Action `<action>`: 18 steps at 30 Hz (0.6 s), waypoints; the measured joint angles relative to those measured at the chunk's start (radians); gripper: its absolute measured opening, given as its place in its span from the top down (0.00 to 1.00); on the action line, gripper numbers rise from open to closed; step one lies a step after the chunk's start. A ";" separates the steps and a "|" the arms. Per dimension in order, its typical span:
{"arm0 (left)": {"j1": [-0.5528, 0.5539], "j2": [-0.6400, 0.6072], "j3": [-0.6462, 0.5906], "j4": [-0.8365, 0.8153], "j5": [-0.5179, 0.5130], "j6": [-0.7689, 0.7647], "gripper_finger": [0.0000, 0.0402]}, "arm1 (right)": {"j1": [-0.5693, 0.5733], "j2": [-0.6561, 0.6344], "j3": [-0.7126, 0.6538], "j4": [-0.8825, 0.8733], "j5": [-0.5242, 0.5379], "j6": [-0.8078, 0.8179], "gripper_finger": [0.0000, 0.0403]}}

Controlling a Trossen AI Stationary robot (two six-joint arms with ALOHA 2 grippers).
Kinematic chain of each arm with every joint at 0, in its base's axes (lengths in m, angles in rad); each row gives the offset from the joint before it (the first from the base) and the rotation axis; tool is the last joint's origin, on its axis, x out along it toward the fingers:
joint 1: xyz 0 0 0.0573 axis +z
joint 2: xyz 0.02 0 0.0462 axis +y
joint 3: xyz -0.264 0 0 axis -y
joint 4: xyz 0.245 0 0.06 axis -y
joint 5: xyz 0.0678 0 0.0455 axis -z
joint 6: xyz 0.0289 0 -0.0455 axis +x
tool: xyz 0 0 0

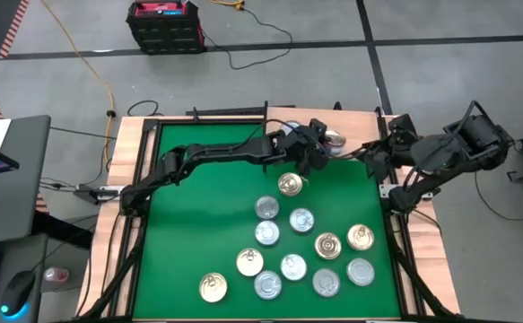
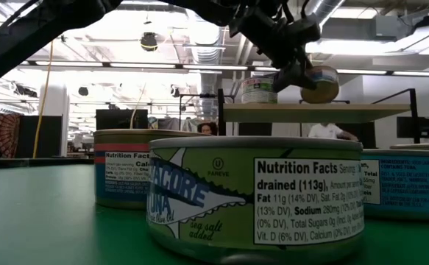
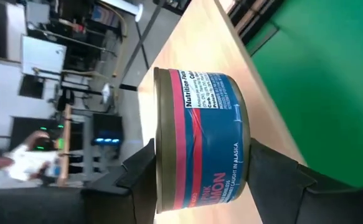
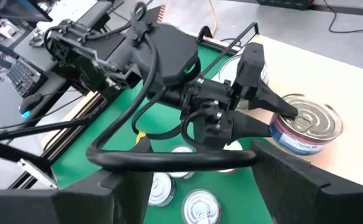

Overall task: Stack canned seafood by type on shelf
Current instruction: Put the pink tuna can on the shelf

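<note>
My left gripper (image 1: 319,152) reaches over the light-wood shelf (image 2: 317,112) at the table's far edge, shut on a tin with a blue-and-red salmon label (image 3: 200,130). A second tin (image 2: 258,90) stands on its base on the shelf board. Several more silver and gold tins (image 1: 301,220) lie flat on the green table. My right gripper (image 4: 187,186) hovers open and empty by the shelf's right end, facing the left gripper. My left gripper pinches the salmon tin between its two fingers, one finger on the lid (image 4: 293,115) and the other on the base (image 3: 246,155). The fingers come roughly level from the table's left. The tin sits tilted, low over the shelf board; whether it touches the board, I cannot tell.
A tuna tin (image 2: 254,195) and others stand close to the low camera on the green mat. The shelf's thin black legs (image 2: 220,110) rise at the far edge. The table's wooden border (image 1: 131,152) frames the mat, and free green surface lies to the left.
</note>
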 joint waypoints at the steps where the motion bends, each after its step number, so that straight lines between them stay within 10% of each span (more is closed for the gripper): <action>1: 0.002 0.000 0.000 0.001 0.006 -0.030 0.48 | 0.000 0.000 0.000 0.001 -0.002 -0.003 0.30; 18: 0.029 0.000 0.000 -0.039 0.038 -0.270 0.29 | 0.000 0.008 0.000 0.010 -0.043 -0.014 0.30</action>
